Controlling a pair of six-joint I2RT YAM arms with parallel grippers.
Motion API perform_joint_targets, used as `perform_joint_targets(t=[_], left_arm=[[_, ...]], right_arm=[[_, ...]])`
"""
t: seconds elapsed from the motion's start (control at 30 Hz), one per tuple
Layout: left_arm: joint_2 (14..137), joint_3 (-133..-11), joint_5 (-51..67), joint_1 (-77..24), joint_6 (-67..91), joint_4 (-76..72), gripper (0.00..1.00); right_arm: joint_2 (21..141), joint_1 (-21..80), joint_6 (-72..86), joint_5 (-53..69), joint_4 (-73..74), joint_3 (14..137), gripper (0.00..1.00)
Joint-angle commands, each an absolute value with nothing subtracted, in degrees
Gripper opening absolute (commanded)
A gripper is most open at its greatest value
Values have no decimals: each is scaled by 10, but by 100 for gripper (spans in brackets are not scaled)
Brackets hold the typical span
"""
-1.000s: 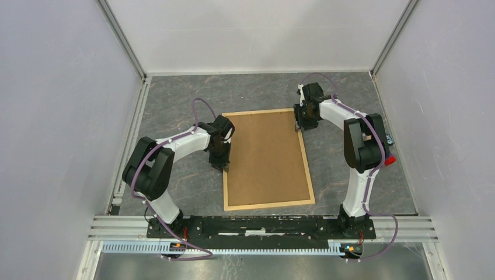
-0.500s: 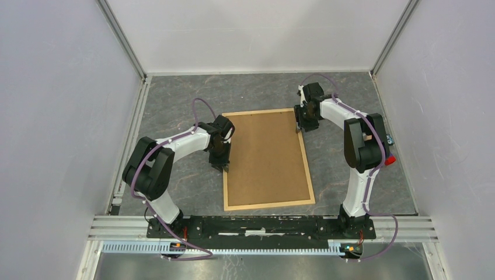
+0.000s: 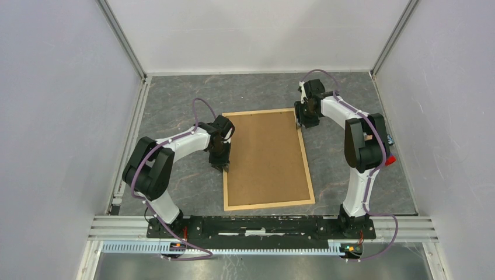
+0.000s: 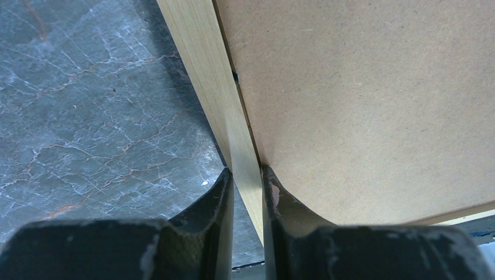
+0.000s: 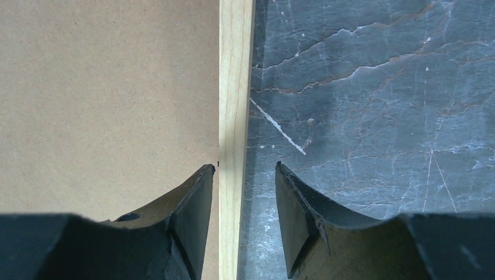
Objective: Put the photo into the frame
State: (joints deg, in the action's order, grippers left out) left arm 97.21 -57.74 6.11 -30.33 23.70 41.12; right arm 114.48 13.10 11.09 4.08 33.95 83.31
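Note:
The frame (image 3: 309, 175) of light wood strips lies flat in the middle of the table, with a plain brown backing board (image 3: 265, 157) filling it. The photo is hidden. My left gripper (image 3: 223, 168) is at the frame's left side. In the left wrist view its jaws (image 4: 245, 175) are shut on the wood strip (image 4: 201, 70) beside the board (image 4: 362, 105). My right gripper (image 3: 300, 125) is at the frame's far right corner. In the right wrist view it (image 5: 245, 169) is open and straddles the strip (image 5: 235, 70), with one finger over the board (image 5: 105, 87).
The dark marbled table top (image 3: 400, 168) is walled by pale panels on the left, right and far side. A metal rail (image 3: 262, 224) with the arm bases runs along the near edge.
My right wrist has barely moved at the frame's corner. The left arm and the frame have not moved.

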Motion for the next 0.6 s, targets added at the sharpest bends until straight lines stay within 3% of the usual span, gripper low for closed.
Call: perform_joint_targets(t=[0.0, 0.57], left_arm=[[1001, -556, 53, -315, 217, 417, 2], [998, -556, 54, -315, 216, 416, 2]], right_arm=[[1142, 129, 107, 33, 341, 849, 50], [1162, 129, 108, 18, 331, 829, 49]])
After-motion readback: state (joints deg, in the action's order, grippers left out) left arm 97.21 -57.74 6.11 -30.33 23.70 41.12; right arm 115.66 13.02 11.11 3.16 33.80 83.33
